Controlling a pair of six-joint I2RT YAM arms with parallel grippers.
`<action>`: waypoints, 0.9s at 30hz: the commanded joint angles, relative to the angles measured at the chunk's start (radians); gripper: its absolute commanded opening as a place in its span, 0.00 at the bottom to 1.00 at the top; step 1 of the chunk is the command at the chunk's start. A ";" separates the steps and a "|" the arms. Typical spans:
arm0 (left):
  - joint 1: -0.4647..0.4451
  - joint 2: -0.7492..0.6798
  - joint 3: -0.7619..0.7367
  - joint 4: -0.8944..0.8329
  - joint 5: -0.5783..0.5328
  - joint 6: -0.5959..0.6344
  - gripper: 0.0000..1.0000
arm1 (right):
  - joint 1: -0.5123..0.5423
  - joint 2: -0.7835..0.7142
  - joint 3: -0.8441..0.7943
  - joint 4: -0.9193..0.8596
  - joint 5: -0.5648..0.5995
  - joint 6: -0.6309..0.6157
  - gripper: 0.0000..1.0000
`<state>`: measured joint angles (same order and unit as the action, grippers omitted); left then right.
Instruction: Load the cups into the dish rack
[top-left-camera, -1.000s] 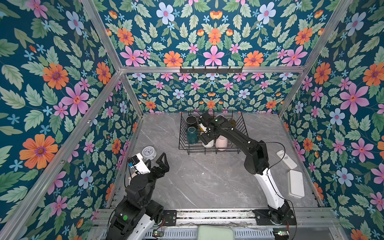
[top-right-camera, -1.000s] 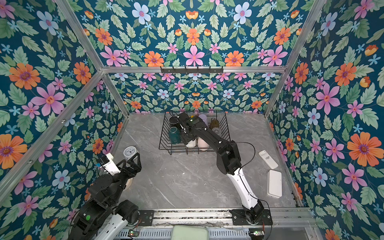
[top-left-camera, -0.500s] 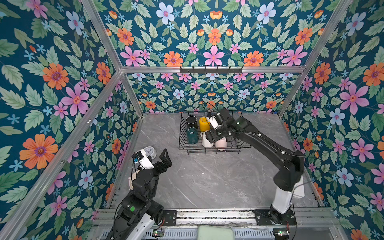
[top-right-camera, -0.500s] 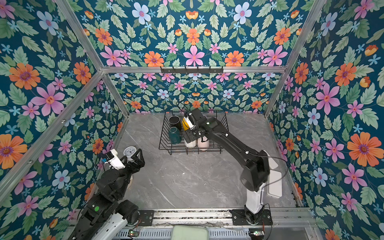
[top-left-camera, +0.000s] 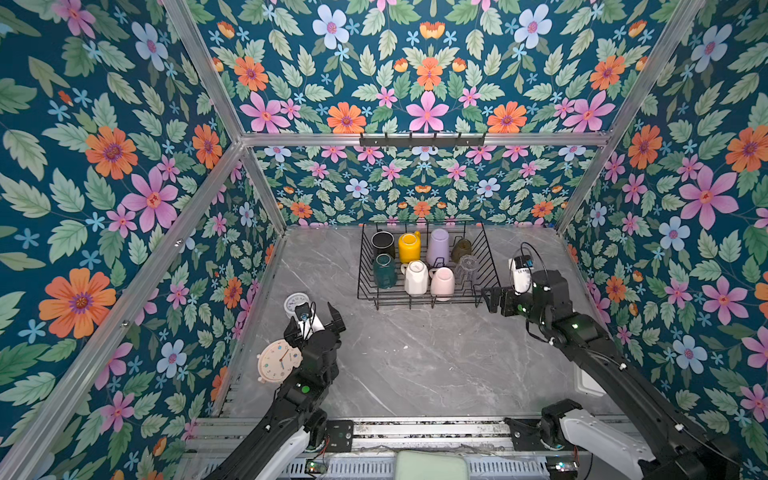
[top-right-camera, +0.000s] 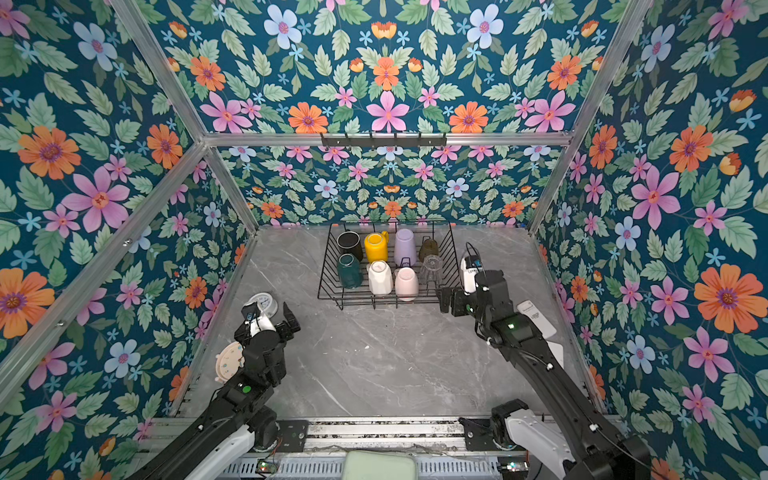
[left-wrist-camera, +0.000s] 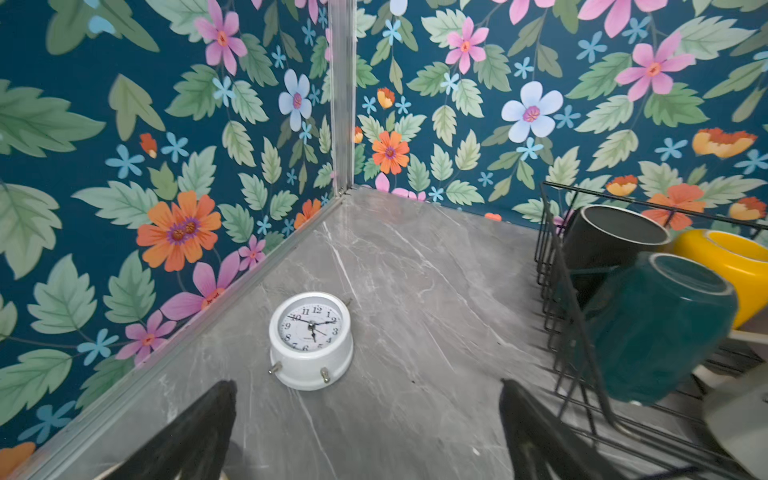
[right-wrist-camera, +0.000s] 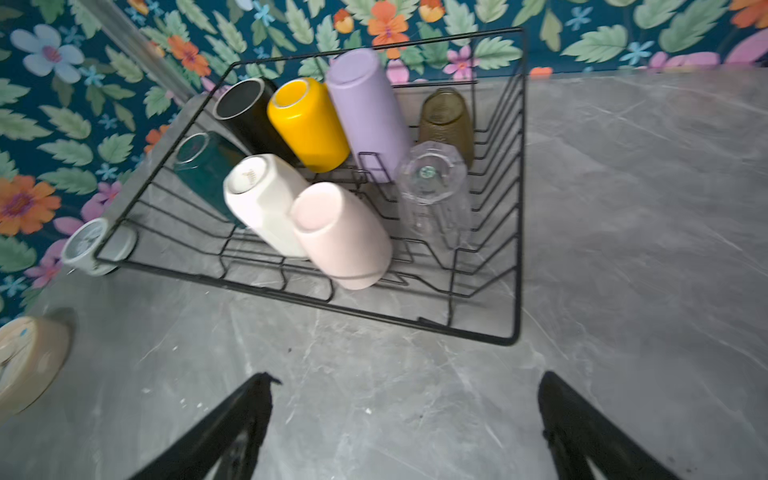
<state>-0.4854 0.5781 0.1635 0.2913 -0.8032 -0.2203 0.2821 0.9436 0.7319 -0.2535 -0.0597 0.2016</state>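
We count eight cups (top-right-camera: 380, 277) inside dish rack (top-left-camera: 365, 270), close to back wall. Far row: black mug (right-wrist-camera: 243, 108), yellow mug (right-wrist-camera: 307, 124), lilac tumbler (right-wrist-camera: 365, 108), amber glass (right-wrist-camera: 444, 120). Near row: green mug (right-wrist-camera: 203, 174), white mug (right-wrist-camera: 262, 203), pink mug (right-wrist-camera: 340, 237), clear glass (right-wrist-camera: 432, 187). On left gripper (left-wrist-camera: 365, 384) fingers wide apart, nothing between, white clock (left-wrist-camera: 311, 340) just ahead on table (top-left-camera: 415, 353). On right gripper (right-wrist-camera: 406, 375) fingers apart too, empty, before rack's front corner.

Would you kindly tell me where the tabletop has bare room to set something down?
The widest bare patch of grey marble tabletop lies in front of the black wire dish rack. A smaller strip runs between rack and white round clock. Cups crowd the rack.
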 joint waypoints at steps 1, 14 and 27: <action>0.052 0.024 -0.042 0.168 -0.003 0.047 1.00 | -0.041 -0.029 -0.099 0.154 0.131 -0.005 0.99; 0.238 0.502 -0.145 0.792 0.126 0.125 0.99 | -0.133 0.170 -0.416 0.776 0.416 -0.119 0.99; 0.289 0.925 -0.080 1.271 0.290 0.277 0.99 | -0.177 0.435 -0.449 1.159 0.349 -0.199 0.99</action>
<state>-0.2127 1.4353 0.0635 1.4231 -0.5770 0.0174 0.1249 1.3777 0.2893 0.7868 0.3321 0.0120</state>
